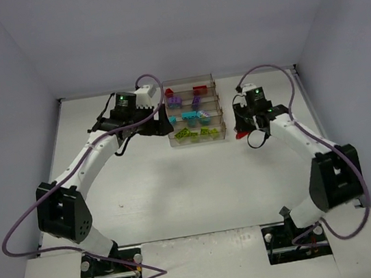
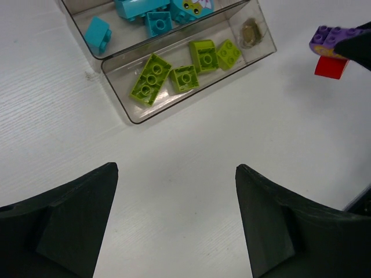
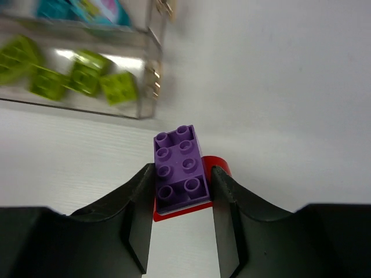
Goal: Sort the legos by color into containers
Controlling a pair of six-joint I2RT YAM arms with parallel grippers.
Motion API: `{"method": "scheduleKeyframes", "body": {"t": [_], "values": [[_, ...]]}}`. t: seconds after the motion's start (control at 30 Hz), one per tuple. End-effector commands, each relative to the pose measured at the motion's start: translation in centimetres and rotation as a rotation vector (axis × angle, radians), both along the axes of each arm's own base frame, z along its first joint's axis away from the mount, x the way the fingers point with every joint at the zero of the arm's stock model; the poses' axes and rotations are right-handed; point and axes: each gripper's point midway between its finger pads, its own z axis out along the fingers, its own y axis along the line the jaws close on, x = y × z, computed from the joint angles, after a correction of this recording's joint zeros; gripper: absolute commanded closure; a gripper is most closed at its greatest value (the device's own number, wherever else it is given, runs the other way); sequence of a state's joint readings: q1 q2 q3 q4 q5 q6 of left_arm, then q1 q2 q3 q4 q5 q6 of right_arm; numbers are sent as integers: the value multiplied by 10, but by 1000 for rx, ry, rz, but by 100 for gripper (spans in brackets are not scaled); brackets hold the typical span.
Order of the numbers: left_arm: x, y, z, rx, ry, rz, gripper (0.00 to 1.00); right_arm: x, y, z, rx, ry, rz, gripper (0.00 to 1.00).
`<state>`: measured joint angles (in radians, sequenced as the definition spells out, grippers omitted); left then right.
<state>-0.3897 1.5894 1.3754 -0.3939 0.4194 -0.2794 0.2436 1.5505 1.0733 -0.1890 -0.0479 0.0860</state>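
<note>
1. Purple plastic is uppermost in the right claw [image 3: 182, 176]: a purple brick [image 3: 178, 168], two studs wide and four long, sits on a red brick [image 3: 220, 168].
2. That claw's two black fingers are pressed against the long sides of the stack, pinching it. The studs face up at the wrist camera.
3. The stack is just off the right end of the rack [image 1: 225, 132] and apart from it. It is held clear of the bench [image 1: 178, 188].
4. The rack of clear smoky trays stands toward the far edge of the bench, about midway between the left and right edges. Its tiers step back toward the far edge.
5. The front tray [image 2: 116, 92] holds four lime bricks [image 2: 151, 79], lying loose with their studs up.
6. The tray behind it holds cyan bricks [image 2: 157, 22]. In the top view, the two tiers beyond that show purple pieces [image 1: 175, 102] and two red pieces [image 1: 199, 90].
7. The left claw [image 2: 175, 169] is spread wide with nothing between its fingers. It is over bare bench by the left end of the rack, with the front tray just ahead of it.
</note>
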Motion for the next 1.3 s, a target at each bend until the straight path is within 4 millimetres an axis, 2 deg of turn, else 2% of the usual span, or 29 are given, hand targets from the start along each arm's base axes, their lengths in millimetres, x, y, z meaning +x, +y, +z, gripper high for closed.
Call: {"method": "scheduleKeyframes", "body": {"t": [0.0, 0.03, 0.13, 0.23, 0.3, 0.33, 0.4, 0.47, 0.5, 0.77, 0.93, 1.07, 1.27], "values": [[-5, -12, 59, -146, -105, -13, 24, 16, 31, 105, 203, -314, 62, 100], [-6, -17, 65, -195, -93, -14, 24, 18, 36, 125, 239, -376, 67, 100], [-10, -28, 81, -296, -83, -1, 24, 24, 53, 162, 354, -488, 75, 100], [-15, -38, 100, -384, -114, 6, 24, 26, 75, 182, 468, -547, 81, 100], [-12, -42, 112, -408, -184, 29, 24, 27, 84, 189, 536, -559, 63, 100], [-21, -48, 113, -408, -196, 20, 24, 28, 93, 195, 562, -579, 72, 100], [-14, -50, 132, -417, -314, 59, 24, 30, 104, 205, 613, -592, 60, 100], [-19, -57, 138, -418, -361, 64, 24, 30, 118, 207, 642, -590, 62, 100], [-14, -55, 140, -406, -394, 98, 24, 32, 123, 210, 660, -596, 55, 100], [-7, -74, 134, -340, -451, 89, 24, 27, 160, 213, 729, -571, 68, 100], [-7, -79, 124, -296, -454, 64, 25, 24, 166, 214, 742, -577, 66, 100], [-5, -80, 115, -250, -463, 52, 35, 24, 169, 216, 755, -575, 69, 100], [1, -83, 112, -248, -478, 57, 35, 23, 174, 212, 761, -559, 85, 100]]}}
